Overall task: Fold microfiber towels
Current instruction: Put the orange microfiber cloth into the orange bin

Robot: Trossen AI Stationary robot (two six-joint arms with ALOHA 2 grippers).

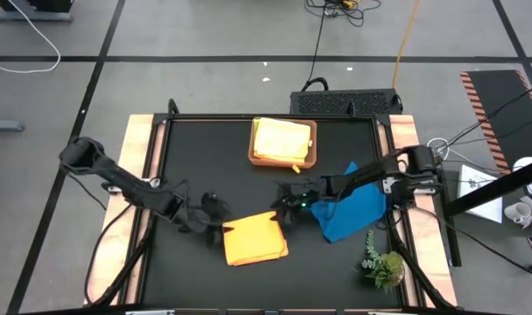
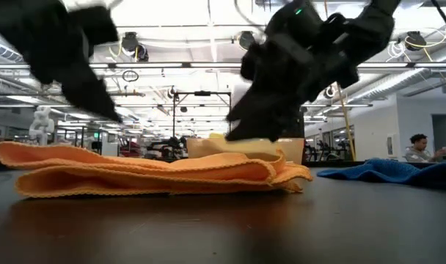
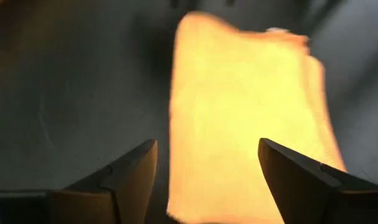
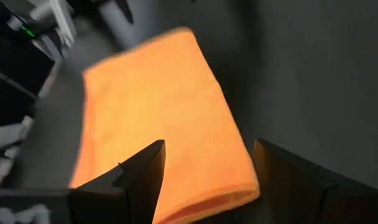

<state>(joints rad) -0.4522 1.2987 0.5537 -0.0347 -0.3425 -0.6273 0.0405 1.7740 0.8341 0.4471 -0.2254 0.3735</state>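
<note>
An orange towel (image 1: 255,238) lies folded in several layers on the black table top, near the front edge. It also shows in the low view as a flat stack (image 2: 157,172). My left gripper (image 1: 215,223) hovers open at the towel's left edge, the orange towel (image 3: 251,112) showing past its fingers. My right gripper (image 1: 283,210) stands open over the towel's far right corner, above the orange towel (image 4: 158,112). A blue towel (image 1: 349,210) lies crumpled on the table under the right arm. A yellow towel (image 1: 282,138) rests folded in the tray.
The brown tray (image 1: 311,153) stands at the back middle of the table. A small green plant sprig (image 1: 384,267) lies at the front right corner. Bare black table top (image 1: 205,166) lies between the tray and the left arm.
</note>
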